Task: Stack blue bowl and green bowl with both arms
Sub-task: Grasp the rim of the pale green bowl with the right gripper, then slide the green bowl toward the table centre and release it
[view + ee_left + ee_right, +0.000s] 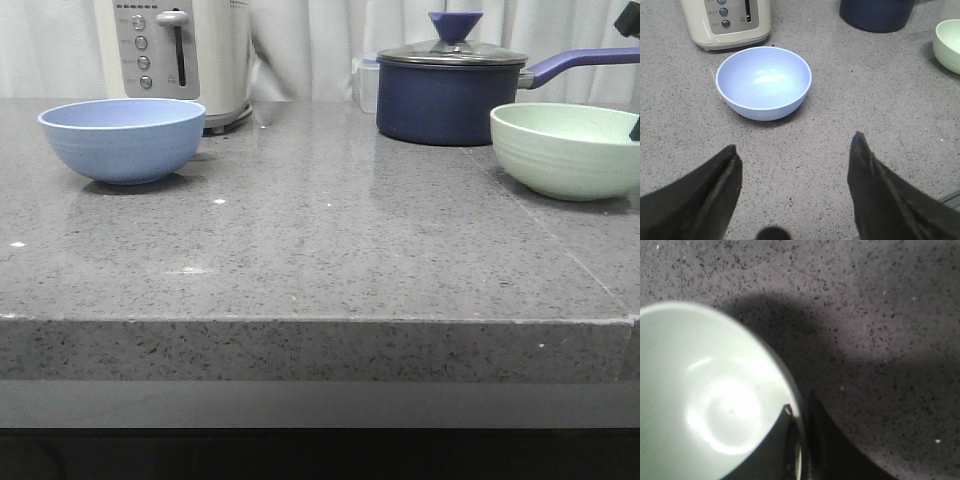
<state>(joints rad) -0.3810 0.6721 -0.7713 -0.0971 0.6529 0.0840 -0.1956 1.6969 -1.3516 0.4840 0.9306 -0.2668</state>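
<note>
Just 1 blue bowl (pixel 122 139), 1 green bowl (pixel 567 149)

Left end effector (pixel 795 155): matte black, wedge-shaped tapered fingers (pixel 875 185)

The left gripper (pixel 795 150) hangs above the table with its jaws spread wide, both dark fingers (pixel 705 192) tapering to points and nothing between them. It does not appear in the front view. The right gripper (pixel 800 440) is low and close-set: one finger lies inside the rim of the green bowl (pixel 705 405), the other just outside it, the wall between them. In the front view only a black sliver of the right arm (pixel 630 20) shows at the right edge.
</note>
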